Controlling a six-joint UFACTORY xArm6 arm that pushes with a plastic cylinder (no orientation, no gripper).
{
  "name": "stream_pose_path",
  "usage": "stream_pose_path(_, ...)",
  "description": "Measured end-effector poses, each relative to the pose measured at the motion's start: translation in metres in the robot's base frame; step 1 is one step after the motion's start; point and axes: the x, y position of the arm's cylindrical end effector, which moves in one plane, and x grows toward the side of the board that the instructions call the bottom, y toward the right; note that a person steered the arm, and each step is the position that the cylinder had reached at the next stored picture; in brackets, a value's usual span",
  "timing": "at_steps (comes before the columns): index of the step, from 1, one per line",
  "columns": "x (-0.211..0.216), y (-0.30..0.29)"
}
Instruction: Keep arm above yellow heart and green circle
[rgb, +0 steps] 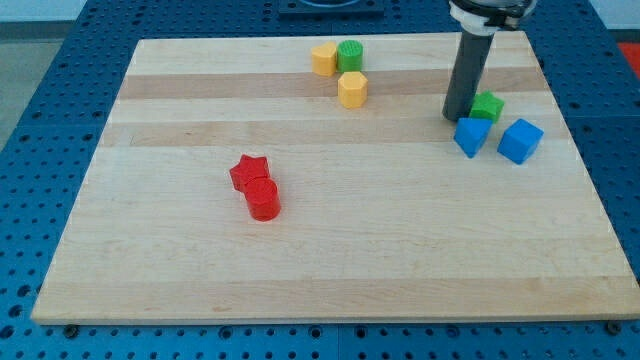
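Observation:
The yellow heart (323, 59) and the green circle (350, 54) sit side by side, touching, near the view's top edge of the wooden board (200, 250). A yellow hexagon (352, 89) lies just below them. My tip (456, 116) rests at the view's right, far to the right of the heart and circle, right beside a green block (488, 105) and just above a blue block (471, 136).
A blue cube (520, 140) lies to the right of the other blue block. A red star (249, 172) and a red cylinder (264, 199) touch each other at centre-left. Blue perforated table surrounds the board.

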Motion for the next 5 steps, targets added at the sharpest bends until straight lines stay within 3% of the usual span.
stream_pose_path(2,-0.020,-0.015)
stream_pose_path(5,-0.106,-0.050)
